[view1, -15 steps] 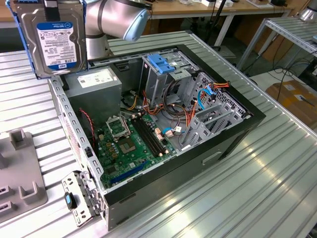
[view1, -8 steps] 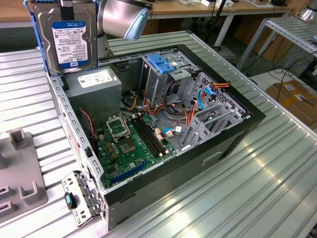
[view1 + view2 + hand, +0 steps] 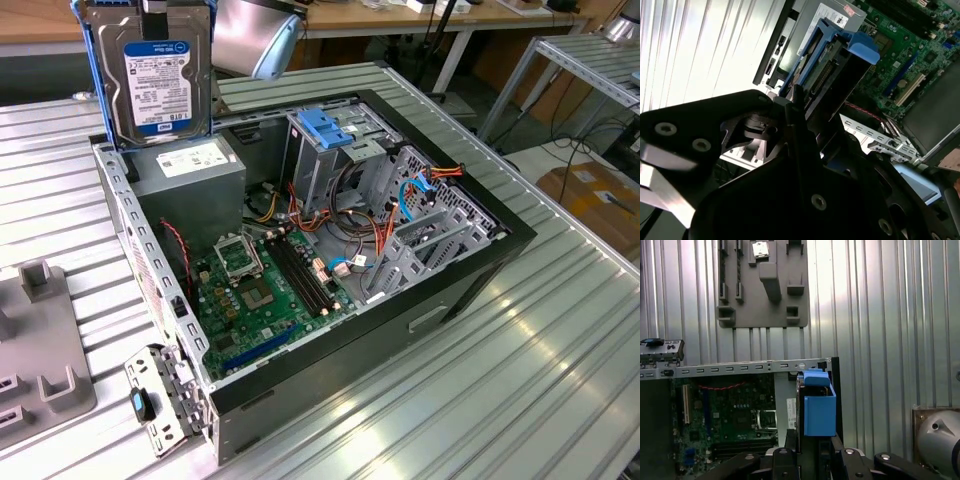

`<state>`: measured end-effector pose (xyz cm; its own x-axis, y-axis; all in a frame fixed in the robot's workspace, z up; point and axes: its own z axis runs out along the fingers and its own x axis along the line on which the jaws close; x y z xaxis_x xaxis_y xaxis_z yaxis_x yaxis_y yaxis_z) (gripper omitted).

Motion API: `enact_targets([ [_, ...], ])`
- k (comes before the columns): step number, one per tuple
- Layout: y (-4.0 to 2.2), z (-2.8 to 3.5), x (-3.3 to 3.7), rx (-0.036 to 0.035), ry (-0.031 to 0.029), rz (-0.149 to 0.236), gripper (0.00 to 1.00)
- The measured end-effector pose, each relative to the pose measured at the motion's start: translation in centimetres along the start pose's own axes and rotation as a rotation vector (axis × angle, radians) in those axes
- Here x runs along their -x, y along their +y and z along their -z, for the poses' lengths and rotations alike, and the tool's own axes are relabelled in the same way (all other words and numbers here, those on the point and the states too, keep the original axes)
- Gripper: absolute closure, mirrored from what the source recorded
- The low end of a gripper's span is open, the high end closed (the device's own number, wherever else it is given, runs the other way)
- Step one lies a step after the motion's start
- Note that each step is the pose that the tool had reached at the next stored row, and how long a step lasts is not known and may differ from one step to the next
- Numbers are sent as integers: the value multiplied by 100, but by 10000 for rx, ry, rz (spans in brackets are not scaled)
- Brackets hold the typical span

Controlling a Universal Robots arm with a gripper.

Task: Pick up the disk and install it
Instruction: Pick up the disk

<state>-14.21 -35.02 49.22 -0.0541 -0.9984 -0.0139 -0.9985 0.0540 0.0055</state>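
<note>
Pickup looks done and the carry is in hand: the fingers point(image 3: 152, 18) clamp the disk point(image 3: 165, 75) upright, hanging beneath them above the power supply point(image 3: 190, 168). Installing calls for aligning it with the cage point(image 3: 325, 130), well apart.

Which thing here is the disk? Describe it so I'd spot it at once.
Find the open black computer case on the ribbed metal table. Above its corner at the exterior view's upper left hangs the disk, upright. Unlike the grey box beneath it, it has a blue plastic frame.
</note>
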Motion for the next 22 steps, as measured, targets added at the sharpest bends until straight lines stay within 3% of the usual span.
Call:
enact_targets([
  [13,-10,1,1,1,2,3,65],
  [20,-151,1,8,1,1,2,65],
  [22,-219,1,12,2,2,1,65],
])
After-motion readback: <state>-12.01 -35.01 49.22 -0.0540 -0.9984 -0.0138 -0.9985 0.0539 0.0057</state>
